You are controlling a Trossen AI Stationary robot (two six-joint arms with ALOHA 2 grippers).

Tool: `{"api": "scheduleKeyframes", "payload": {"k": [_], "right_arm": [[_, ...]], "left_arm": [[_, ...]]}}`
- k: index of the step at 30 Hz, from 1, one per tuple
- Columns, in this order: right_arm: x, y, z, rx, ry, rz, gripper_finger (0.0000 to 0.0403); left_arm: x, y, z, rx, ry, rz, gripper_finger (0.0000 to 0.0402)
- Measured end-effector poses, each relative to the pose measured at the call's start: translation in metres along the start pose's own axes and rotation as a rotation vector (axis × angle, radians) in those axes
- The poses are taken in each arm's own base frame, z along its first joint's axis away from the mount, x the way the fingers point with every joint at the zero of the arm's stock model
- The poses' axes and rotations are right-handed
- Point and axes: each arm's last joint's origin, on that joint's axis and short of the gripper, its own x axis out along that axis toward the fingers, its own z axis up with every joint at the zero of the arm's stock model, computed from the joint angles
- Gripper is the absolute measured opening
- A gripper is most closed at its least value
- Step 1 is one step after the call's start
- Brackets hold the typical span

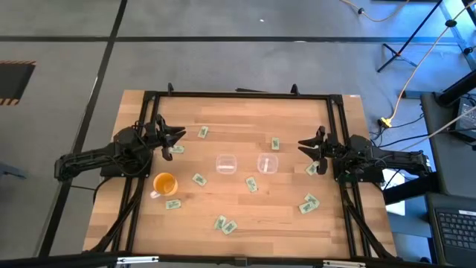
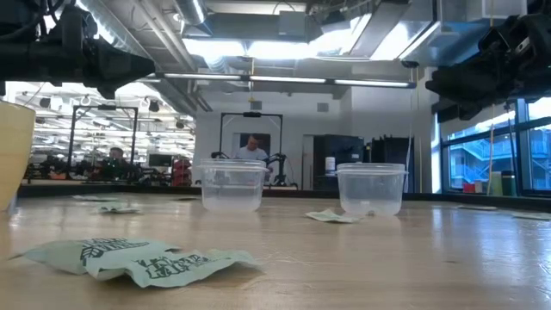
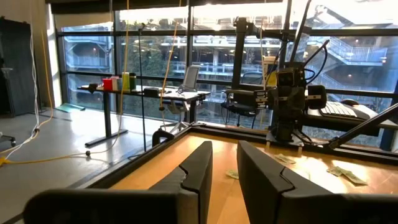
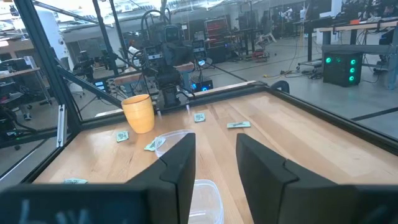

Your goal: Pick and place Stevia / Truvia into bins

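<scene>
Nearby, packets point(image 2: 138, 258): dark print, wording unreadable.

Packets point(image 2: 138, 258) have print, but not legible.

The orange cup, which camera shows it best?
The right wrist view: the orange cup stands whole and upright on the table. The high view shows it only from above, the low view catches just a cropped edge, and the left wrist view misses it.
</scene>
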Motion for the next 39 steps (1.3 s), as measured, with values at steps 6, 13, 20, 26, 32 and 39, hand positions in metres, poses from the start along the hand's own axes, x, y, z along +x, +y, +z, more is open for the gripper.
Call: {"api": "scheduleKeyframes", "payload": {"k": [6,13,20,26,32,39], "right_arm": [[0.0000,0.0000,0.0000,0.000,0.000,0.000,0.0120],[0.0000,0.0000,-0.0001,0.003,0.000,0.001,0.0120],[0.0000,0.0000,0.0000,0.004,0.000,0.000,0.0120],[0.0000,0.0000,0.0000,0.004,0.000,0.000,0.0120],[0.0000,0.0000,-0.0001,0.003,0.000,0.001,0.0120],[-0.0001,0.0006,0.0037,-0.037,-0.040,0.003,0.0120]], "left_arm": [[0.0000,0.0000,-0.0001,0.000,0.000,0.000,0.0070],[0.0000,0.0000,0.0000,0.000,0.000,0.000,0.0070],[0.0000,0.0000,-0.0001,0.000,0.000,0.000,0.0070],[0.0000,0.0000,-0.0001,0.000,0.000,0.000,0.0070],[0.0000,0.0000,0.0000,0.000,0.000,0.000,0.0070],[0.0000,0.0000,0.0000,0.000,0.000,0.000,0.0070]]}}
